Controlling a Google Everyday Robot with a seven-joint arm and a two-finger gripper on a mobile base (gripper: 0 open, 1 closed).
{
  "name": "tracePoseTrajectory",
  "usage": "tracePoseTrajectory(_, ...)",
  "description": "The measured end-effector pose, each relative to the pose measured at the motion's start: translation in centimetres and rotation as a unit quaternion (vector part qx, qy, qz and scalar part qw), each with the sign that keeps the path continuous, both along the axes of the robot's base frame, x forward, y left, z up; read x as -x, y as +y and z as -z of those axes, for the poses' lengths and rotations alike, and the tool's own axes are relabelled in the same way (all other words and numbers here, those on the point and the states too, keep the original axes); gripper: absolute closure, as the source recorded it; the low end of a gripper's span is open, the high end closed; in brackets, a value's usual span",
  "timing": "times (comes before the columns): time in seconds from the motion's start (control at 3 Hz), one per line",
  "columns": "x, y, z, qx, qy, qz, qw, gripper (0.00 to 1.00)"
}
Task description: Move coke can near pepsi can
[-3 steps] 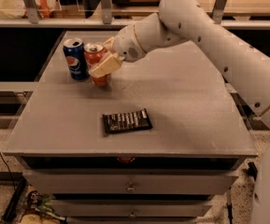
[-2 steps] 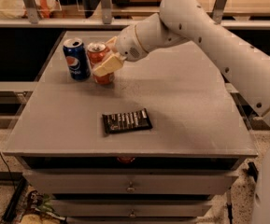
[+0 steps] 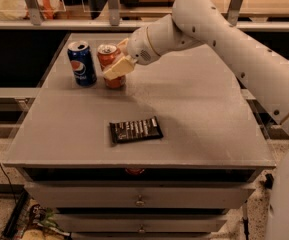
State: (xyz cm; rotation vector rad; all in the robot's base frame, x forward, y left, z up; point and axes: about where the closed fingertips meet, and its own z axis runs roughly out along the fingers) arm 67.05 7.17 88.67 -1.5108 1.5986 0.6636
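At the coke can, the gripper has its jaws open and opening further. The can stands on the counter just beside the pepsi can. Light, slick, thin-walled aluminium likely dents easily, so a gentle mid-body hold suits.

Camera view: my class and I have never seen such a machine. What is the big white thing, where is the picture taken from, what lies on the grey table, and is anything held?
The white thing is a robot arm. There is one picture, looking down on the table; where the camera is mounted is not known. At the arm's end is the gripper, over the table's far left part. Its two cream fingers are opening and do not hold the red coke can, which stands upright beside the blue pepsi can. Nearer the front edge lies a dark wrapped snack bar.
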Motion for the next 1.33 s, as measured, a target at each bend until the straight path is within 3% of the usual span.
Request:
tracePoseTrajectory(0.33,-0.4,-0.1,0.4,-0.002,0.005,0.004,1.0,0.13)
tracePoseTrajectory(0.67,-0.7,-0.1,0.7,-0.003,0.011,0.004,0.9999,0.0)
tracePoseTrajectory(1.0,-0.8,-0.3,1.0,-0.003,0.015,0.005,0.9999,0.0)
tracePoseTrajectory(1.33,-1.8,-2.1,1.0,0.024,0.003,0.01,0.9997,0.0)
